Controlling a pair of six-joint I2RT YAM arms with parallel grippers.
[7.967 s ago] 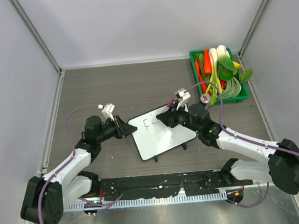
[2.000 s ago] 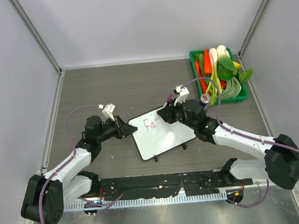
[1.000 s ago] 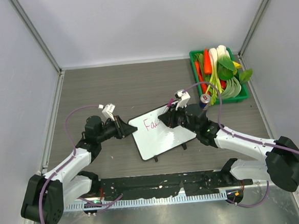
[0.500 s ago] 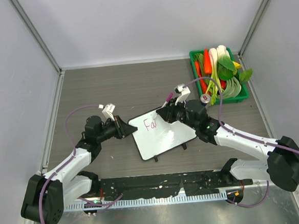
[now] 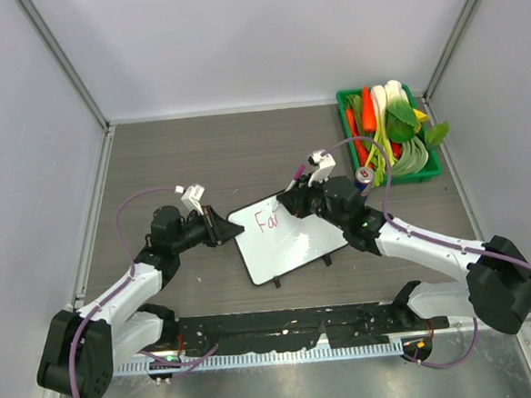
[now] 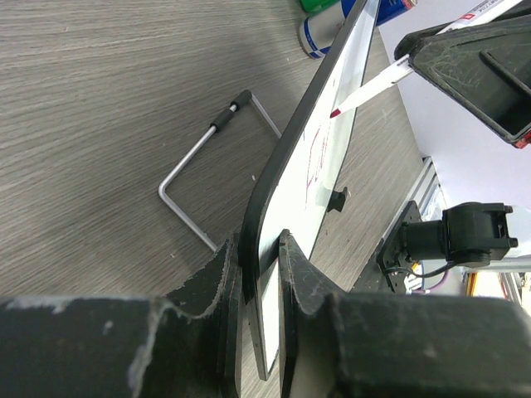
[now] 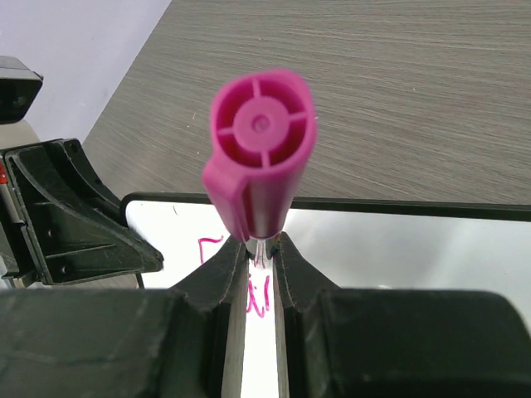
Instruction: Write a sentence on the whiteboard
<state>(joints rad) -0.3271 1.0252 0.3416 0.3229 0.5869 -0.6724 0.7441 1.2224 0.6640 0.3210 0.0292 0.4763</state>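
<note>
The whiteboard (image 5: 291,243) stands tilted on the table between the arms, with the start of the sentence (image 5: 267,222) in pink at its upper left, reading roughly "Fai". My left gripper (image 5: 224,231) is shut on the board's left edge (image 6: 282,178), one finger on each face. My right gripper (image 7: 260,249) is shut on a pink-capped marker (image 7: 261,149). The marker's tip (image 6: 336,112) sits at the board's face, just right of the pink letters (image 7: 257,290).
A green tray (image 5: 342,98) of vegetables stands at the far right corner. A small blue-and-silver drink can stands just behind the right arm. The board's wire stand (image 6: 207,166) rests on the table behind it. Grey walls close in both sides.
The pink writing has grown from "F" to about "Fai". The right gripper has shifted slightly toward the back with the marker. The left arm has kept still on the board.
</note>
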